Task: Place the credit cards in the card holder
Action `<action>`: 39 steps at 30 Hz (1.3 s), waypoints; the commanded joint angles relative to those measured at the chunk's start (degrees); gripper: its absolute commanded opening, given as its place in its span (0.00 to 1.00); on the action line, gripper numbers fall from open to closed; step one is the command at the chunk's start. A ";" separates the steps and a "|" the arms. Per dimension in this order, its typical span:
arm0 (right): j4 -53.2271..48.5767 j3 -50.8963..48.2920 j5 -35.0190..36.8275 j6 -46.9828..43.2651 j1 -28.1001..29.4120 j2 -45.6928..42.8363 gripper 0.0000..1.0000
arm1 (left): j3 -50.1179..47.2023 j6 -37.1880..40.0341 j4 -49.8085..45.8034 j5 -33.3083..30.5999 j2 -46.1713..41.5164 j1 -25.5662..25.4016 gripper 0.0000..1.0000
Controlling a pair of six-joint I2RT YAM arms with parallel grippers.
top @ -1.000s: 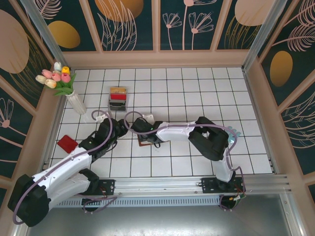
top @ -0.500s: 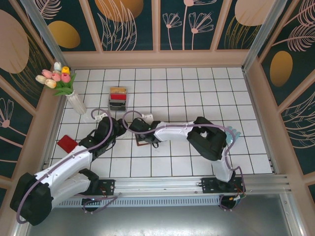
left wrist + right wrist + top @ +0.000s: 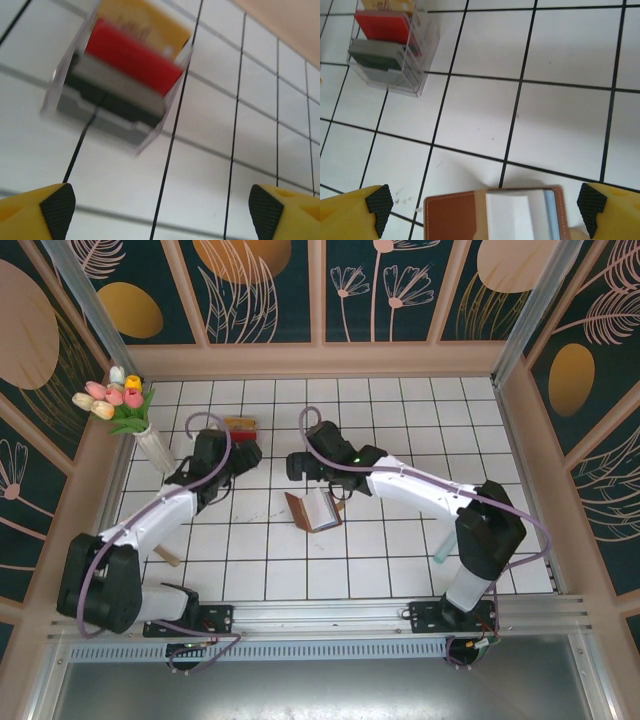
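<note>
Left wrist view gives the main relation: the credit cards [image 3: 131,60], thin plastic rectangles in yellow, red and dark grey, stand stepped inside a clear plastic tray [image 3: 100,116], straight ahead of the left tool [image 3: 160,212] and a little to its left. Their long edges run across the view, at a clear slant to the line between the two pads. The left tool is spread wide and holds nothing. It sits just beside the tray, so I judge the left arm is the nearer one for taking a card.

The card holder [image 3: 312,510], a small brown leather wallet, lies open on the white tiled table [image 3: 400,420], well apart from the tray, toward the arm bases. The right tool [image 3: 486,205], also wide open and empty, hovers over the wallet's edge that faces the tray.
</note>
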 commanded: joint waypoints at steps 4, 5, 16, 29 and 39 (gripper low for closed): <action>4.48 -4.38 -4.71 0.12 -1.99 -1.99 0.98 | 16.69 9.18 -6.29 -0.71 10.73 4.87 0.98; 4.73 -4.98 -4.91 0.30 -2.16 -1.99 0.98 | 19.50 9.81 -8.01 -1.01 13.33 5.78 0.98; 6.01 -8.13 -6.70 1.53 -3.79 -1.38 0.98 | 39.10 13.32 -13.65 2.23 33.90 10.25 0.99; 5.05 -8.13 -7.02 0.66 -5.35 -1.32 0.98 | 35.25 9.26 -8.39 15.73 38.31 11.41 0.99; 4.88 -8.68 -7.12 0.04 -5.86 -2.20 0.98 | 27.69 5.36 -1.93 24.36 35.03 11.32 0.99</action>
